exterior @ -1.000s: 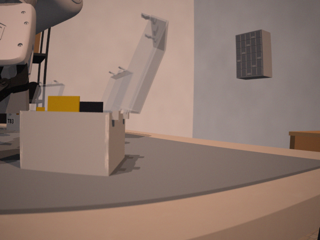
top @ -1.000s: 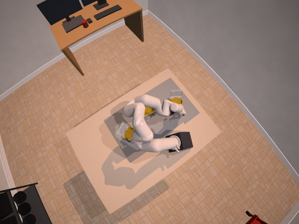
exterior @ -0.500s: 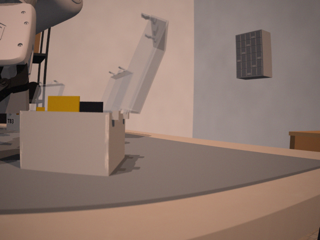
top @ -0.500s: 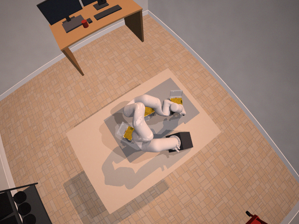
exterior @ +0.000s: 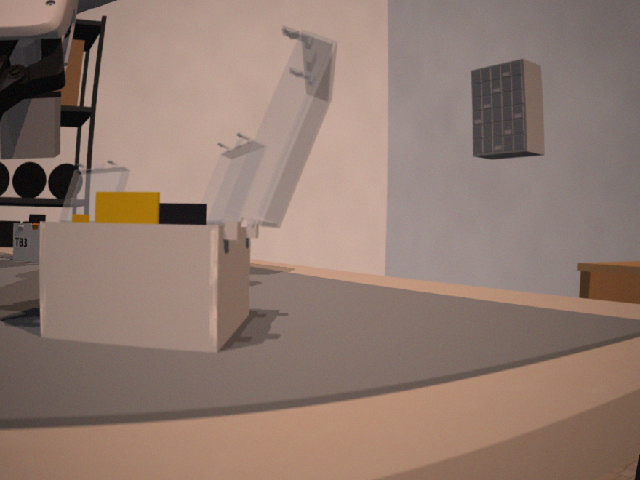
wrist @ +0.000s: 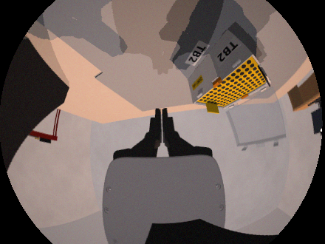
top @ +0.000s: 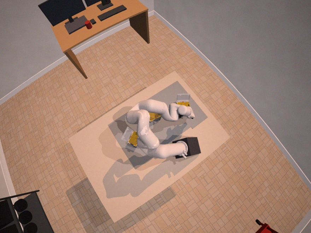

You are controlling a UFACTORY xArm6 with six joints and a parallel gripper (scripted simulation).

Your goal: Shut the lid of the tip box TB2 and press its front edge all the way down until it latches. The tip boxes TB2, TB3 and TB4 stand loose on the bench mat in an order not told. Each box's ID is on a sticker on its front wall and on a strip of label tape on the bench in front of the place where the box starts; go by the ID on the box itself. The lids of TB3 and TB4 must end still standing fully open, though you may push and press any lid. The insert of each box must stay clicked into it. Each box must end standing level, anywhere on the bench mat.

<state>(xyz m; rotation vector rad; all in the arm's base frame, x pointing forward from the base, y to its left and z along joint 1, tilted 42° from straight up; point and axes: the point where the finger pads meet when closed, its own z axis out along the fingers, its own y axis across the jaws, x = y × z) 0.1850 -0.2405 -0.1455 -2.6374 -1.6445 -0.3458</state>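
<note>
Tan bench (top: 95, 160), grey bench mat (top: 198, 114) on it, three open tip boxes, black arm pedestal (top: 194, 145)

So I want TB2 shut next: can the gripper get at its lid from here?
Probably yes: the shut, empty gripper hangs beside TB2, whose lid stands open, with nothing visible between them.
</note>
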